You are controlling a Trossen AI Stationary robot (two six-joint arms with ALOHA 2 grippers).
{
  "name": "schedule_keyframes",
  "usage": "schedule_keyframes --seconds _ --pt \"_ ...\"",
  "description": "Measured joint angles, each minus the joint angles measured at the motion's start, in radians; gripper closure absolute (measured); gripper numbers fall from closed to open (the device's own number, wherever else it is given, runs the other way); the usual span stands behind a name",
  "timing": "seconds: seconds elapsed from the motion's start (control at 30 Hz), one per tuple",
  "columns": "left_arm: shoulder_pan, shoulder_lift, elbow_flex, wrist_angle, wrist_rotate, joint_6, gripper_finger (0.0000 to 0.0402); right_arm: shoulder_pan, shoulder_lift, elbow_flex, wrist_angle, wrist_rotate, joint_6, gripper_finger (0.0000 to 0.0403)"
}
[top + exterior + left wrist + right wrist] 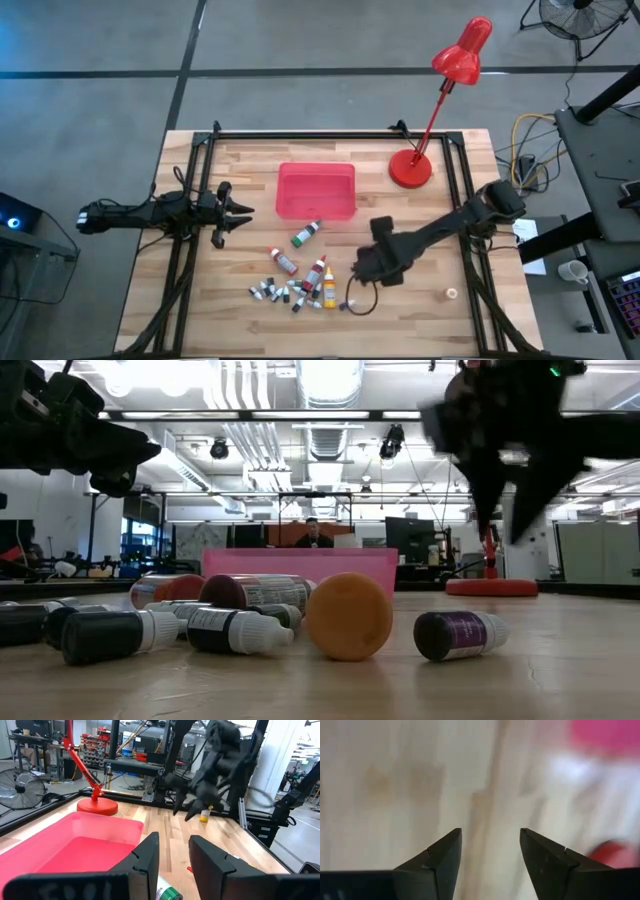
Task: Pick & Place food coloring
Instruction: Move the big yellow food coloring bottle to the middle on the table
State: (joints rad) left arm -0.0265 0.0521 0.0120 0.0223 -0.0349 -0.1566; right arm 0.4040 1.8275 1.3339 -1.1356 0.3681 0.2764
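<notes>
The food coloring (298, 285) lies as a loose heap of small bottles on their sides on the wooden table, near of the red tray (316, 190). One green-capped bottle (306, 234) lies apart, closer to the tray. In the low view the bottles lie scattered, an orange-capped one (348, 616) foremost. My right gripper (362, 268) hangs open above the table just right of the heap, fingers pointing down (500, 525), nothing between them (490, 840). My left gripper (240, 216) waits level and open at the table's left (174, 847).
A red desk lamp stands with its base (410, 168) at the far right of the table. A small pale round thing (451, 293) lies near the right front. A black frame (300, 132) runs around the table top. A person (314, 532) sits far behind.
</notes>
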Motion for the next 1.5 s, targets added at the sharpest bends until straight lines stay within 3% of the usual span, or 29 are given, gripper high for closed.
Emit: schedule_keyframes --seconds 0.27,0.37,0.43,0.5,0.57,0.67,1.03,1.5 --pt "0.0 0.0 0.0 0.0 0.0 0.0 0.0321 0.002 0.001 0.232 -0.008 0.229 -0.006 0.0209" --pt "0.0 0.0 0.0 0.0 0.0 0.0 0.0321 -0.007 -0.002 0.292 0.009 0.349 0.189 0.0209" --pt "0.0 0.0 0.0 0.0 0.0 0.0 0.0321 -0.043 0.0 0.323 0.038 0.231 0.343 0.0209" --pt "0.0 0.0 0.0 0.0 0.0 0.0 0.0321 -0.104 0.006 0.332 0.103 -0.046 0.489 0.0209" --pt "0.0 0.0 0.0 0.0 0.0 0.0 0.0321 -0.154 0.026 0.32 0.18 -0.254 0.643 0.0209" --pt "0.0 0.0 0.0 0.0 0.0 0.0 0.0321 -0.189 0.071 0.298 0.251 -0.418 0.813 0.0209" --pt "0.0 0.0 0.0 0.0 0.0 0.0 0.0321 -0.149 0.262 0.294 0.261 -0.486 1.142 0.0209" --pt "0.0 0.0 0.0 0.0 0.0 0.0 0.0321 -0.127 0.313 0.308 0.395 -0.493 1.327 0.0209"
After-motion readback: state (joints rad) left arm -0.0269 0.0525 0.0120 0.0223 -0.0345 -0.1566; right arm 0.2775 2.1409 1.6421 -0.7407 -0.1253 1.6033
